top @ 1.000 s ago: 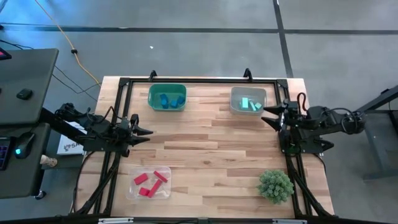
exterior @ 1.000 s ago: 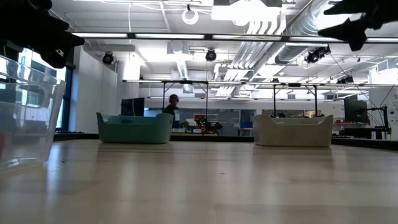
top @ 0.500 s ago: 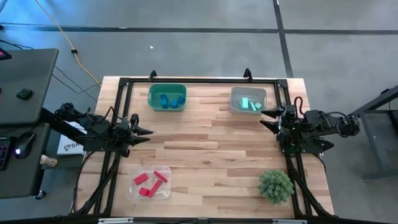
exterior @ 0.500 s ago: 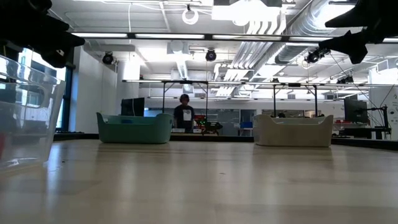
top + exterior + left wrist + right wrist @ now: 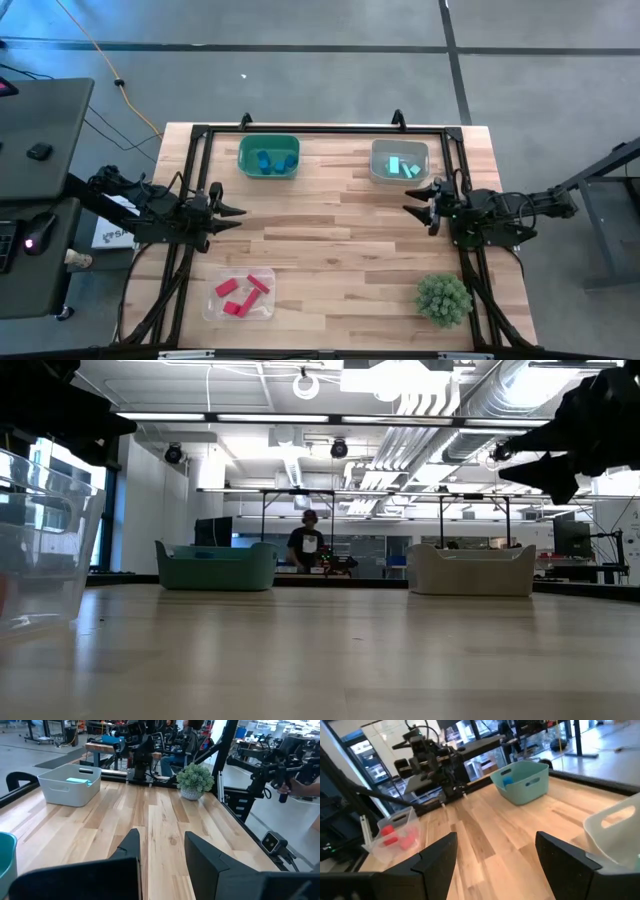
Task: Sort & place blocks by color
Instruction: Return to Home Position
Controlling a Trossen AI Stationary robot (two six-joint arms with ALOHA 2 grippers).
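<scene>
Three bins (image 5: pixel 241 155); four red blocks (image 5: pixel 258 284), about three blue blocks (image 5: pixel 264 163), two or three teal blocks (image 5: pixel 397 164); one spiky green plant ball (image 5: pixel 443 297).

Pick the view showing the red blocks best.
High view: it looks straight into the transparent bin, red blocks unobstructed. Right wrist view sees them through the bin wall; low view shows barely a red hint; left wrist view, none.

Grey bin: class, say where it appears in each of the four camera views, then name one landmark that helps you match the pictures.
High view: grey bin at the table's far edge, on the right arm's side.
Low view: right of centre, at the table's far end.
Left wrist view: across the table, near the other arm.
Right wrist view: close by, cut off by the frame edge.
Shared landmark: the green bin, along the same table edge.
</scene>
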